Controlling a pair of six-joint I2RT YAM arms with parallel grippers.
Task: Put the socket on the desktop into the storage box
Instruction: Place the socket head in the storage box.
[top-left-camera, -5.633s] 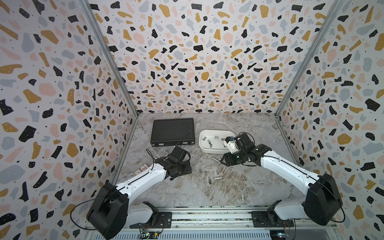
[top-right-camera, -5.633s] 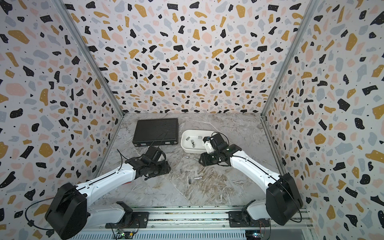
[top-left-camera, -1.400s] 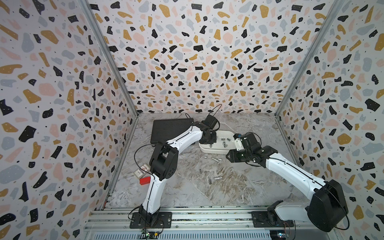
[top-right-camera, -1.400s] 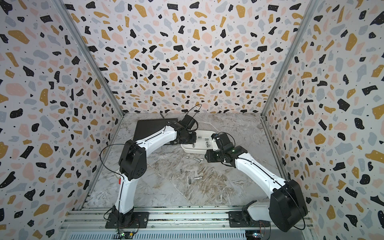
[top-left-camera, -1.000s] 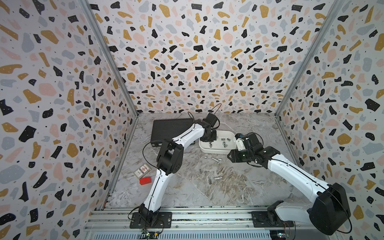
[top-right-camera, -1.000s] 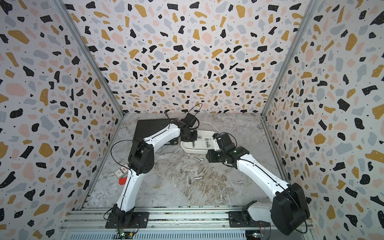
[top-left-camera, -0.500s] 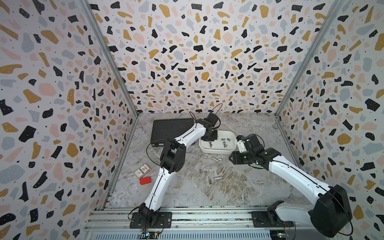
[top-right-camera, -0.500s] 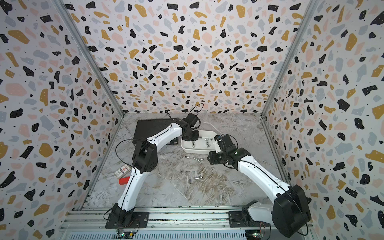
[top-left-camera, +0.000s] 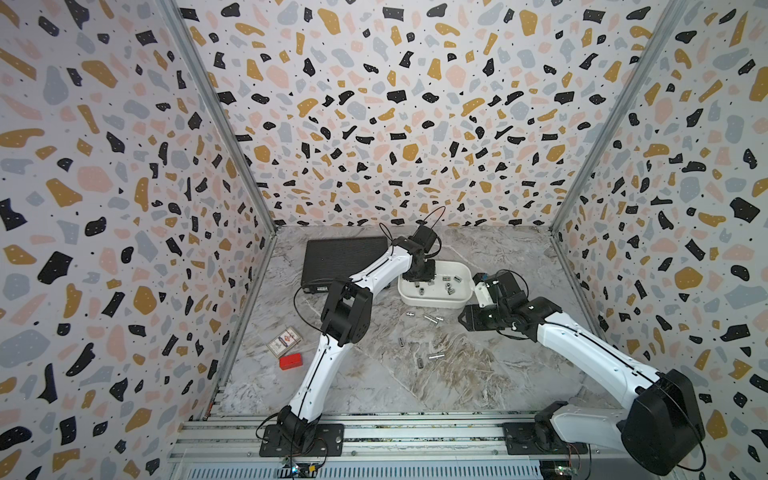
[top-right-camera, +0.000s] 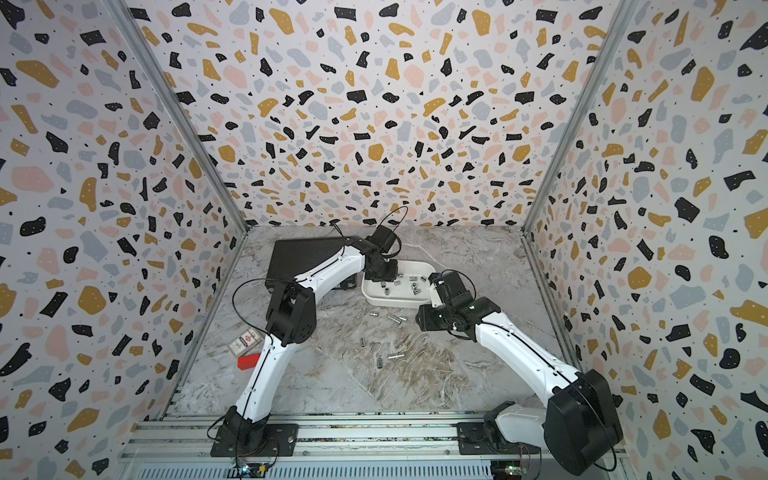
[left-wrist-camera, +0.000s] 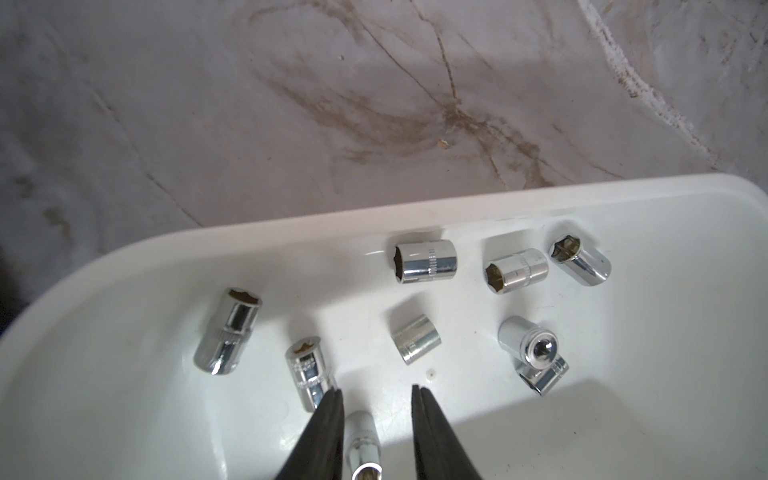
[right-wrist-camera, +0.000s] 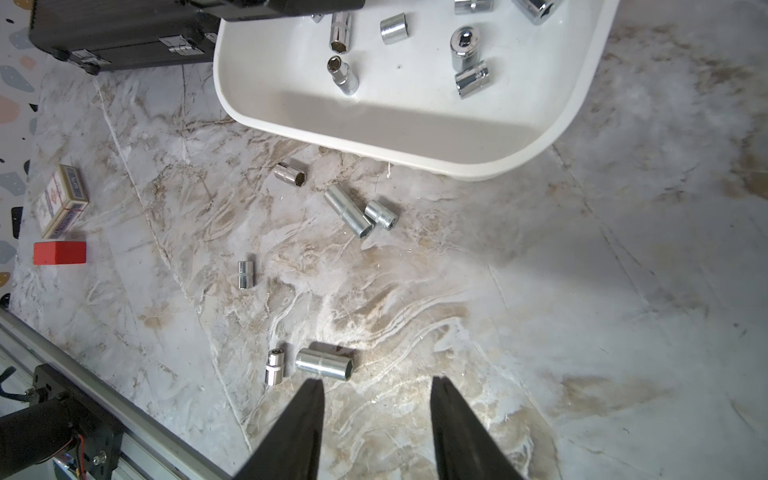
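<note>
Left gripper (left-wrist-camera: 376, 390) hangs inside the box (top-left-camera: 432, 302), just below frame centre in a top view, jaws parted around a socket (left-wrist-camera: 363, 440) that seems to lie free. Right gripper (right-wrist-camera: 378, 381), spread and empty, hovers over the desktop (right-wrist-camera: 582, 291) near loose sockets (right-wrist-camera: 325, 364).

Looks like a purpose-built robot test booth rather than a home or shop. Closed in on three sides by tall panels printed with terrazzo flecks in black, ochre, pink and grey (top-left-camera: 374, 104), joined at bare aluminium corner posts (top-left-camera: 222, 124), over a grey-white marble-patterned desktop (top-left-camera: 478, 374). Fronted by a slotted aluminium mounting rail (top-left-camera: 415, 432) carrying the bolted bases of two white-and-black robot arms (top-left-camera: 316, 374).
</note>
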